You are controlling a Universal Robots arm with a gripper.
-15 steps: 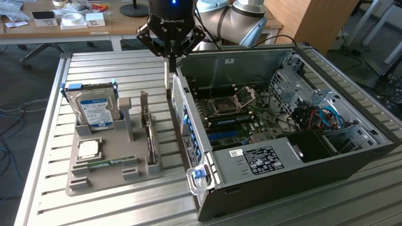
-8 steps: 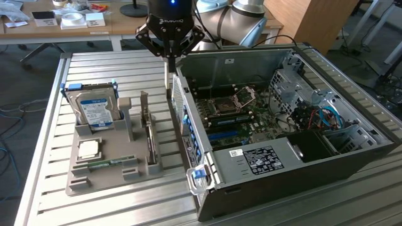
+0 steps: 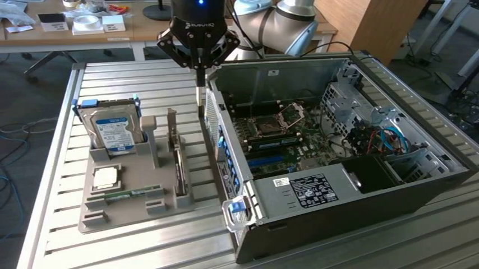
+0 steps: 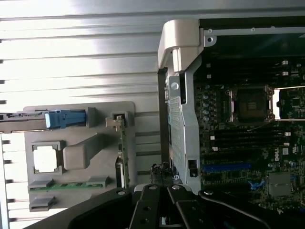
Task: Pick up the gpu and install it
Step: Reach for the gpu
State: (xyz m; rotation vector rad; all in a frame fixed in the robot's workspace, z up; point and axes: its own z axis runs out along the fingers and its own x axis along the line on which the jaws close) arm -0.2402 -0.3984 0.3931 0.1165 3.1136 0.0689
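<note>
Below pincer point(image 3: 201, 107), slightly aside, gpu point(image 3: 179, 167) in tray point(image 3: 120, 217)

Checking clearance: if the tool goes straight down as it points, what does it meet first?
The tool likely meets the slatted table in the gap between gray tray and computer case; depth is unclear, so it might clip the case's rear wall.

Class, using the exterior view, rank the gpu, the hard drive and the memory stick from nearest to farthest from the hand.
1. gpu, upright in the tray, closest to the hand.
2. hard drive, standing at the tray's far end.
3. memory stick, flat at its near end.
</note>
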